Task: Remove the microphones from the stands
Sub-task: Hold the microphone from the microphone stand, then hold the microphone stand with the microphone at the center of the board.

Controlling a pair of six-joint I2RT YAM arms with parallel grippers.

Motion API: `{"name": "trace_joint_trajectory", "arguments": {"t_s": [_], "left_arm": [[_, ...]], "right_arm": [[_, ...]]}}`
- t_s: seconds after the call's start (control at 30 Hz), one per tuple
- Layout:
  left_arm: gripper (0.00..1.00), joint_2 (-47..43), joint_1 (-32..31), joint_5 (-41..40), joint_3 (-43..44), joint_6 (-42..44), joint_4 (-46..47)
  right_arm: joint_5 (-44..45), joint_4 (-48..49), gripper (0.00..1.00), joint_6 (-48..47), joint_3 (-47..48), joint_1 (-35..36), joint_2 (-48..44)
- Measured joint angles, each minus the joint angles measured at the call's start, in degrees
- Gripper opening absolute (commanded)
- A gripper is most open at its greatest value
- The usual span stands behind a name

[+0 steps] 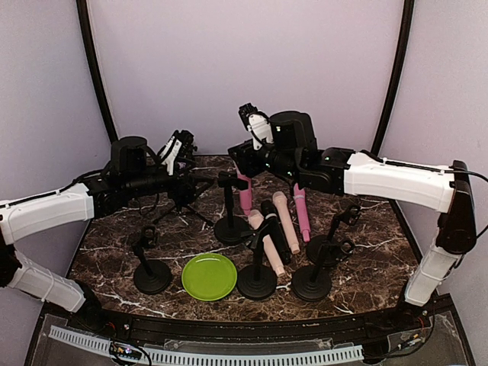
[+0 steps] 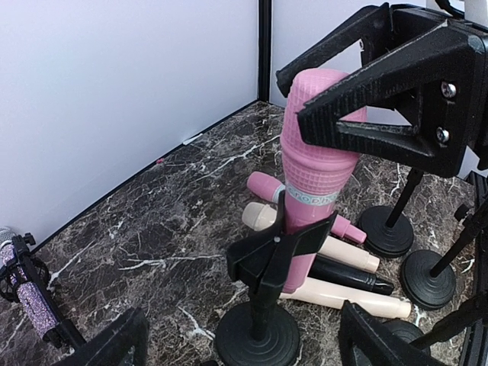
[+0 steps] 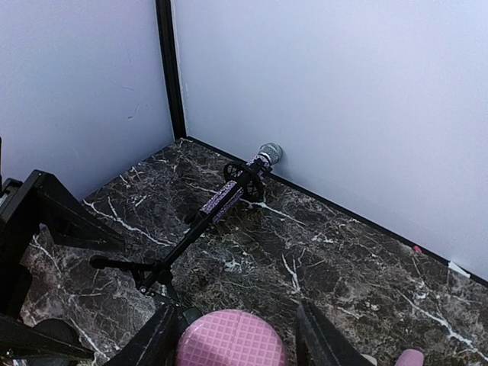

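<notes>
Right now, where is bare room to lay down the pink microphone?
Free: marble along the back wall, right of the glitter microphone; also the near-left corner, beside the short stand. Crowded: the middle, with loose microphones, stands and the green plate.

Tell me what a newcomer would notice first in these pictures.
The pink microphone stands upright in a black stand mid-table, with the right gripper straddling its head. Next, the loose microphones lying heaped beside it, and the bright green plate near the front edge.
</notes>
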Motion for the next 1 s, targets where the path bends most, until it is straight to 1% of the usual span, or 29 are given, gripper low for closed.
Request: {"name": "trace_joint_trajectory", "arguments": {"t_s": [0.1,0.2,0.27,0.37,0.57,0.8,0.83,0.9,0.97,1.0], "left_arm": [[0.89,0.2,0.3,0.3,0.1,0.4,-0.1],[0.89,1.6,0.9,2.4,2.2,1.0,-1.9],[0.89,2.9,1.2,4.5,4.4,2.1,-3.4],[0.89,4.8,1.4,7.2,7.1,4.2,-5.3],[0.90,6.7,1.6,10.1,7.6,8.9,-8.0],[0.90,10.6,1.6,12.8,9.1,12.2,-8.9],[0.89,11.3,1.6,13.0,9.4,12.4,-8.9],[0.85,12.5,1.6,13.4,10.1,12.8,-8.9],[0.75,13.5,1.6,13.7,10.6,13.2,-9.0],[0.68,13.9,1.6,13.8,10.9,13.5,-9.2]], "right_arm": [[-0.6,0.2,0.41,-0.5,0.1,0.0,0.2],[-2.1,0.4,0.37,-1.4,0.1,-0.5,0.2],[-4.2,0.6,0.36,-2.2,0.1,-1.2,0.2],[-9.8,1.5,0.36,-3.4,-0.3,-3.0,0.1],[-22.8,2.8,0.36,-4.9,-1.3,-7.4,-0.3],[-30.4,2.9,0.35,-5.5,-1.3,-8.5,-0.3],[-31.0,2.9,0.35,-5.5,-1.4,-8.5,-0.3],[-32.2,3.0,0.34,-5.5,-1.5,-8.5,-0.3],[-33.0,3.1,0.34,-5.5,-1.7,-8.5,-0.3],[-33.2,3.3,0.34,-5.5,-1.8,-8.5,-0.3]]}}
